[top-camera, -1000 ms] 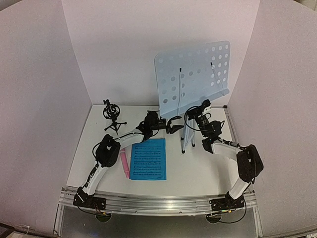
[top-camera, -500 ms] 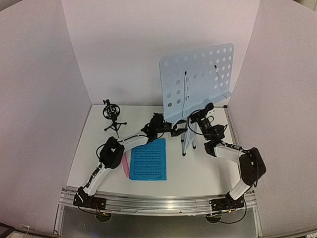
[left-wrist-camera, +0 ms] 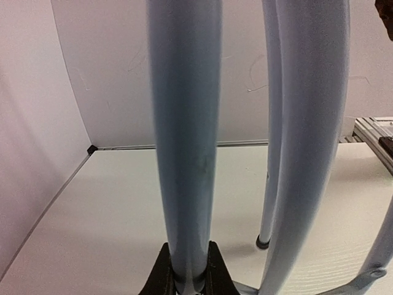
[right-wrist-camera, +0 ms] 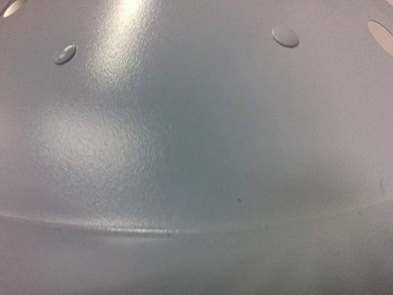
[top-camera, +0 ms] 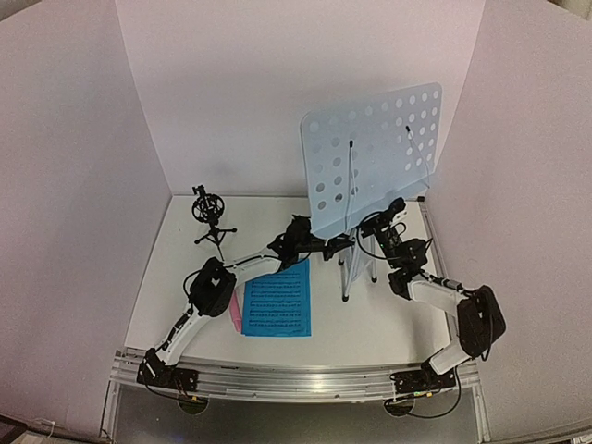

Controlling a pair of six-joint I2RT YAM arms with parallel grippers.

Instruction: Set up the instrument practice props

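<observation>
Music stand (top-camera: 375, 153) sits right of centre on the surface (top-camera: 176, 305), towards the back, with its pale-blue perforated panel up on the silver tripod (top-camera: 349, 273) and both arms at it. From your left: the small black mic holder (top-camera: 211, 218) stands on its own three legs near the back-left corner, well apart from everything else, nothing touching it. Next, the pink microphone (top-camera: 235, 313) lies flat on the surface, partly hidden under the left arm (top-camera: 211, 287), just beside the left edge of the blue sheet-music page (top-camera: 277, 298); can't tell if they touch. The page lies flat near the front, centre-left, and you only get one sheet showing from above. The left arm reaches past the page's top corner to the tripod. The left fingers (top-camera: 337, 245) are clenched on one of the silver tubes, low down. The wrist view shows a black finger (left-wrist-camera: 163, 276) pressed to each side of the tube, no gap. Another tripod foot (left-wrist-camera: 263, 242) is planted on the surface behind. The right fingers (top-camera: 392, 210) are at the panel's lower edge. From above you can't make out their opening, and the right wrist view is filled by the panel's painted face, so you can't tell whether they're clamped or released.
</observation>
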